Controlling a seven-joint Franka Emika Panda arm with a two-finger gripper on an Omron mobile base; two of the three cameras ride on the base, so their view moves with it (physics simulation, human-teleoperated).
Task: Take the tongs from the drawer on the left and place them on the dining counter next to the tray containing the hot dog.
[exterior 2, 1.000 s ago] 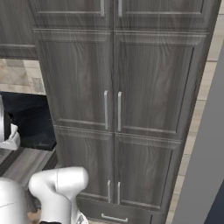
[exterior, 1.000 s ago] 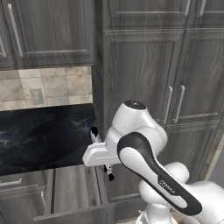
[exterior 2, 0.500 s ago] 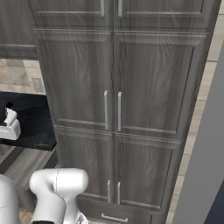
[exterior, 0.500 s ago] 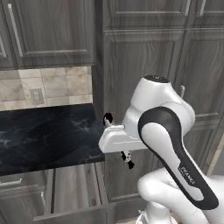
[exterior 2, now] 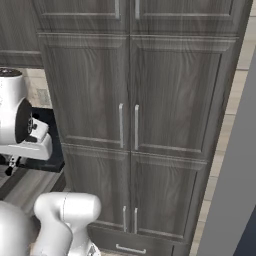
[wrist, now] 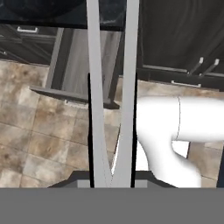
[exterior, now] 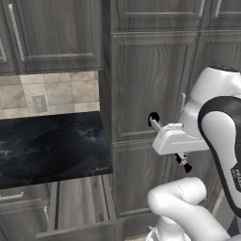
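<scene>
My gripper (wrist: 111,178) is shut on the tongs (wrist: 109,87), whose two long silvery arms run up the hand view from between the fingers. In the left base view the tongs (exterior: 154,120) show as a dark rod poking out of both sides of the white hand, held in the air in front of the tall cabinet. The drawer (exterior: 80,209) stands pulled open below the black counter at the lower left. The hand view shows the drawer (wrist: 85,52) from above, with its front edge toward the floor. The dining counter and the tray are out of view.
A black counter (exterior: 47,150) with a beige tile backsplash lies at the left. Tall dark wood cabinet doors (exterior 2: 130,100) with long handles stand straight ahead. A tiled floor (wrist: 30,144) lies below the hand. A grey panel (exterior 2: 235,175) rises at the right.
The hand has swung to the right with the tongs, away from above the open drawer to in front of the tall cabinet. The grip has held.
</scene>
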